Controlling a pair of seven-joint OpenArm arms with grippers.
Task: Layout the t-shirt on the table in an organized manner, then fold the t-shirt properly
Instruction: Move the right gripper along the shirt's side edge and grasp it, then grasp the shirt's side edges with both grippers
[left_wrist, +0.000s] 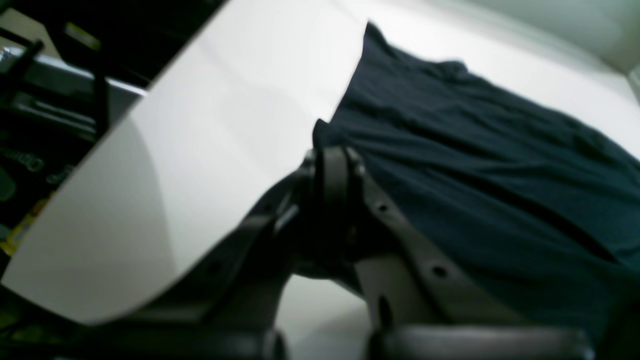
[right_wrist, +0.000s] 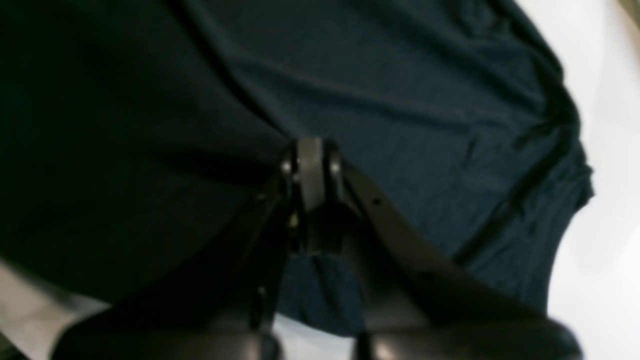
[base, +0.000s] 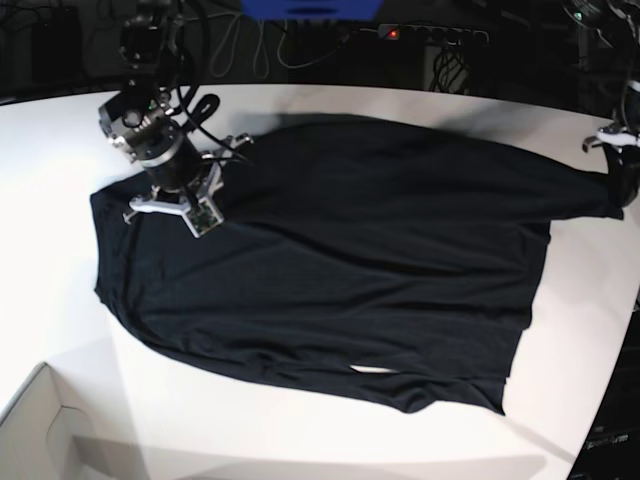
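Two arms worked at opposite ends of the t-shirt (base: 340, 270), which lay spread across the table (base: 60, 170) and covered most of its middle. The right gripper (right_wrist: 311, 172) sat over the cloth near one end of the shirt, its fingers pressed together; whether a fold of fabric was pinched between them could not be told, since the tips were blurred and dark against dark cloth. The left gripper (left_wrist: 334, 167) stood at a corner of the shirt by the table's curved edge, fingers likewise pressed together, with the contact point hidden behind them. In the base view the left arm (base: 622, 160) was cut off by the frame edge. A cardboard box (base: 45, 425) showed only one corner.
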